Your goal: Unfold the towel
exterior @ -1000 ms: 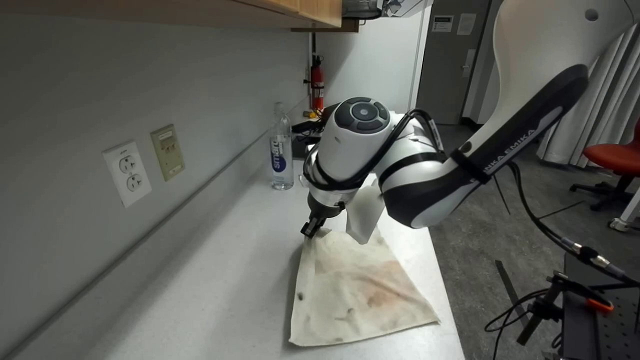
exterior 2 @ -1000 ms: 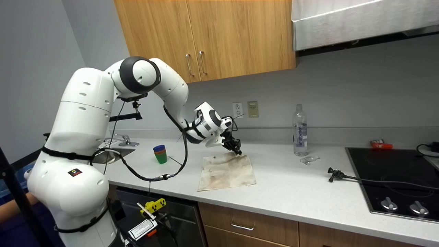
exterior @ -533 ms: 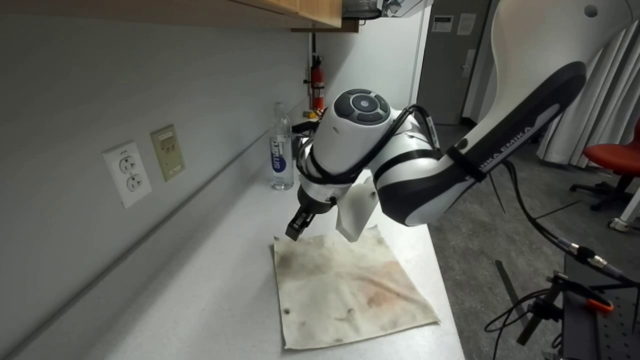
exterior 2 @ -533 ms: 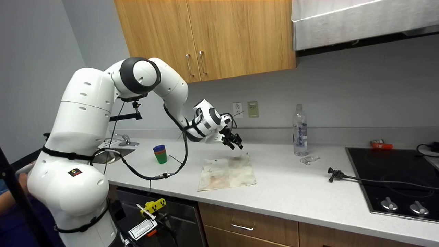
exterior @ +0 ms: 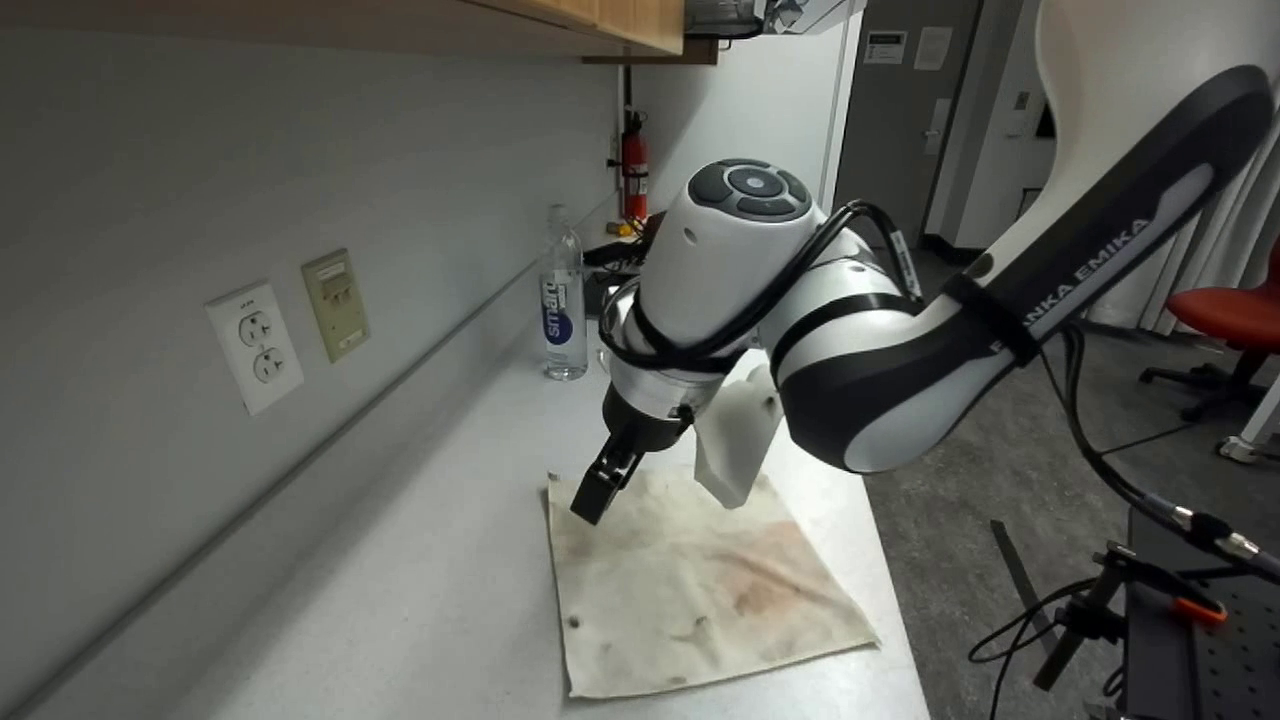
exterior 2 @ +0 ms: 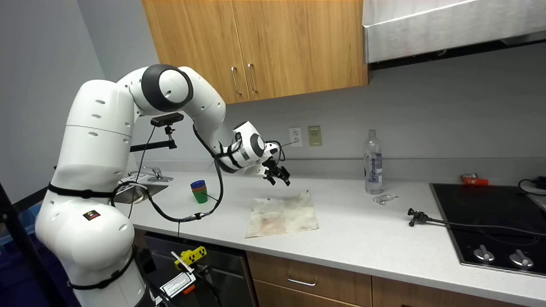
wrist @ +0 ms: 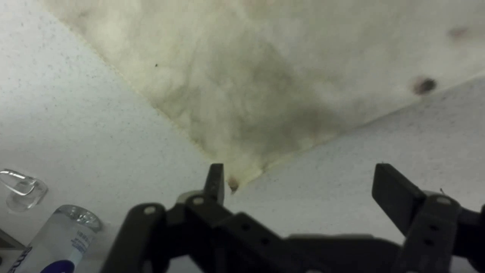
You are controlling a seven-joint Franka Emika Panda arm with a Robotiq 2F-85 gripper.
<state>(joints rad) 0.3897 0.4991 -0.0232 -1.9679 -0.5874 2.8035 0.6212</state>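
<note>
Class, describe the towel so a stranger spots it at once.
In an exterior view, find the white counter below the wooden cupboard. Between the stacked cups and the bottle lies the towel: stained cream cloth, spread out where those two stand upright.

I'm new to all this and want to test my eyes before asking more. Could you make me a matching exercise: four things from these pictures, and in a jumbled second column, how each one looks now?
Things
1) Towel
2) Gripper
3) Bottle
4) Cup stack

Looks
A) Open, gripping nothing
B) Blue at the top, green at the bottom
C) Stained, spread out on the counter
D) Clear, standing upright

Right pairs: 1-C, 2-A, 3-D, 4-B
</note>
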